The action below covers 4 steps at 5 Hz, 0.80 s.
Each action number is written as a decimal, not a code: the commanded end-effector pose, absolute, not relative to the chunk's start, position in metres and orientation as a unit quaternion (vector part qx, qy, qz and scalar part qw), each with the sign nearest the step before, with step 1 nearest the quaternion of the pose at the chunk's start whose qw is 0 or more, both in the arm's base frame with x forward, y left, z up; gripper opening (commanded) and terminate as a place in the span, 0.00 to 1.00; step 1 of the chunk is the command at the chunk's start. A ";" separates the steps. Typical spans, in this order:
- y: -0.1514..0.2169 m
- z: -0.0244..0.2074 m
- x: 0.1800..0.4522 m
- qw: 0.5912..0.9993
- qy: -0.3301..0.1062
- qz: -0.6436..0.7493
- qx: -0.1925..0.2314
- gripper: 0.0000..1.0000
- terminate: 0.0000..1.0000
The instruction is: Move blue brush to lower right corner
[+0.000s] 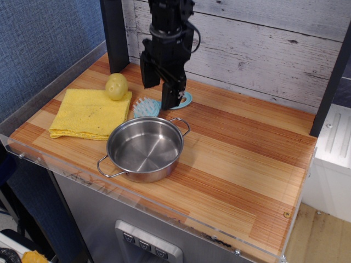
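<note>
Observation.image shows my gripper [160, 94] with jaws spread and empty, straddling the brush [155, 105] handle behind the pot [145, 148], I judge to grab it for the far-off corner [282, 219].

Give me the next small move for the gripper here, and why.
Probably lower straight down and close on the handle. The gripper looks open, its fingers astride the blue brush where the handle meets the head, but it does not appear to be grasping yet. The brush lies flat behind the steel pot, far from the lower right corner.
</note>
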<state>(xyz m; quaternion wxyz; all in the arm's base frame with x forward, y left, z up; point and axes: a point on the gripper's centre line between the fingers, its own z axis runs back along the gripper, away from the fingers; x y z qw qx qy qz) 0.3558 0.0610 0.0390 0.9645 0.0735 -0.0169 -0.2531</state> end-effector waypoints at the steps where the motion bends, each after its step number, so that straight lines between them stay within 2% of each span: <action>1: 0.069 0.033 0.359 0.972 -0.014 -0.217 0.086 1.00 0.00; 3: 0.076 0.015 0.348 0.982 0.016 -0.178 0.066 1.00 0.00; 4: 0.076 0.014 0.346 0.983 0.011 -0.175 0.061 0.00 0.00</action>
